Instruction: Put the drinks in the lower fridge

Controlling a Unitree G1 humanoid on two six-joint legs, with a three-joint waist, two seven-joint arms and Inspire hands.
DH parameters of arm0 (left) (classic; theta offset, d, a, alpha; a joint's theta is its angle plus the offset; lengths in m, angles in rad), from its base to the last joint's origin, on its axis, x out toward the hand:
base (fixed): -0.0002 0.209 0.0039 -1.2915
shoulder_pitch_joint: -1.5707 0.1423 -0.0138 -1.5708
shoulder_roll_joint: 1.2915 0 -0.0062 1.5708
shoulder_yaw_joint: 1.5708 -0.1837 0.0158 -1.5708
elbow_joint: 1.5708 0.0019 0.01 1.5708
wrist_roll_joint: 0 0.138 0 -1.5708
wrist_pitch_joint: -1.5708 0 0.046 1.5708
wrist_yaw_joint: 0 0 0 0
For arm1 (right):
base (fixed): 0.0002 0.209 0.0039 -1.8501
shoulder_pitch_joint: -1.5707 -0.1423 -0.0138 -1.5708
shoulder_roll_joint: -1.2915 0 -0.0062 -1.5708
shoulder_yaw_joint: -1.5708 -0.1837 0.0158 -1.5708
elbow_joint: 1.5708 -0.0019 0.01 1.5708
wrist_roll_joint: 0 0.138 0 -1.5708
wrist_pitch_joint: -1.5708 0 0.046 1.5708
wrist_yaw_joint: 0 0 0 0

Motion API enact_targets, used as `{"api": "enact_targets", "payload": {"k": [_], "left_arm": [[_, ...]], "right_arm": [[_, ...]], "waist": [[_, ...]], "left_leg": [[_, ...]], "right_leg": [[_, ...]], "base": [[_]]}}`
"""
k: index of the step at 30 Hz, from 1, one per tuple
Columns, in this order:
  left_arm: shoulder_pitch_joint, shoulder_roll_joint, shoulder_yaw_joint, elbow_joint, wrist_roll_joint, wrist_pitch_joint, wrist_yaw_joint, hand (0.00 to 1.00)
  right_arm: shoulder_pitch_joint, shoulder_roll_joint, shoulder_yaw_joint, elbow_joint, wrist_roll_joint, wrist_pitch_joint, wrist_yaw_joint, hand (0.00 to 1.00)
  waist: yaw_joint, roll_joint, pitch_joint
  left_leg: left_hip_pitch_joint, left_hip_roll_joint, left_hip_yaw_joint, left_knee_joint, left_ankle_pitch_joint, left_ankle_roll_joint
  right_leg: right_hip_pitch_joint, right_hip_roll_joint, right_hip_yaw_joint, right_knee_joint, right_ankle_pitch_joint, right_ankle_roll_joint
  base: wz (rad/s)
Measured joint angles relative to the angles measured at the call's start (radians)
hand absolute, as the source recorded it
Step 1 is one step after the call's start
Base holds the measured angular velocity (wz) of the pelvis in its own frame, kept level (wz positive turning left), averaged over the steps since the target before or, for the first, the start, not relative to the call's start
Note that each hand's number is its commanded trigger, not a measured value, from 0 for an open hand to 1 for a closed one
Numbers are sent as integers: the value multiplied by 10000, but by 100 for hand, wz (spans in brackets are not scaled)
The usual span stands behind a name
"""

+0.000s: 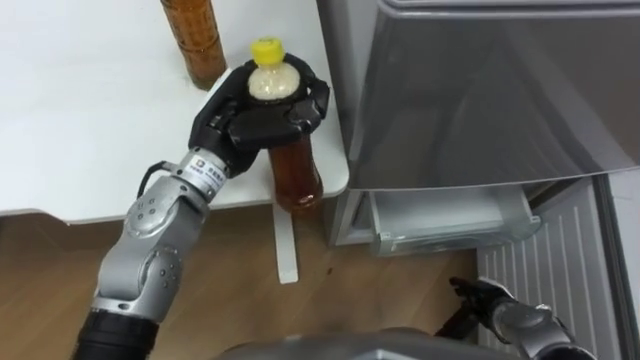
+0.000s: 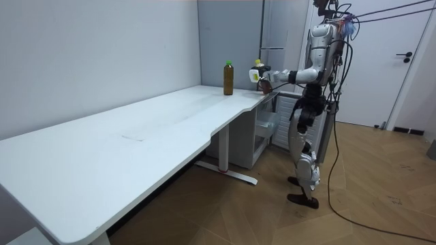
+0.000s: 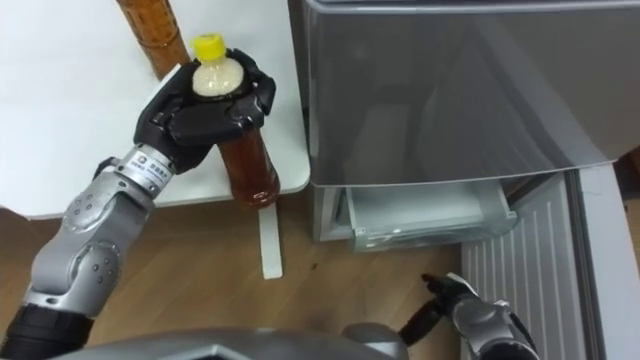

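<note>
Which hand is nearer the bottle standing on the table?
Left. The left hand, gripping a second bottle, is just beside the standing bottle; the right hand hangs low by the fridge door.

One held upright, one standing, neither put away.
The clear plastic bottle of amber drink with a yellow cap (image 1: 296, 172) is upright in the curled left hand (image 1: 255, 115) over the white table's (image 1: 80, 120) corner. The second amber bottle (image 1: 195, 40) stands on the tabletop just behind. The grey fridge's lower compartment (image 1: 450, 220) is open, showing a pale drawer.
</note>
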Motion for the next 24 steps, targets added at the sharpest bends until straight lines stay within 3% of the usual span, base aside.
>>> {"api": "enact_targets", "payload": {"k": [5, 17, 24], "left_arm": [[3, -100, -380, 80, -34, 0, -13, 100], [791, -70, -520, 132, -35, 2, -553, 100], [870, -62, -632, 735, -11, 7, -832, 100]], "right_arm": [[45, 327, 45, -1609, 395, -340, 249, 0], [731, 570, 411, -4630, 736, -300, 1469, 0], [699, 503, 691, -4901, 1787, -248, 2680, 0]], "waist": [[12, -35, -33], [19, -124, -160], [31, -153, -104]], "left_leg": [[-18, 10, -2, 30, 0, 0], [-14, 14, -12, 74, 0, -1], [-56, 21, -6, 82, -6, -4]], "right_leg": [[-14, 4, -4, 30, 20, -20], [31, 1, -27, 60, 43, -28], [-53, 0, -9, 199, 48, -29]], "base": [[0], [0], [0]]}}
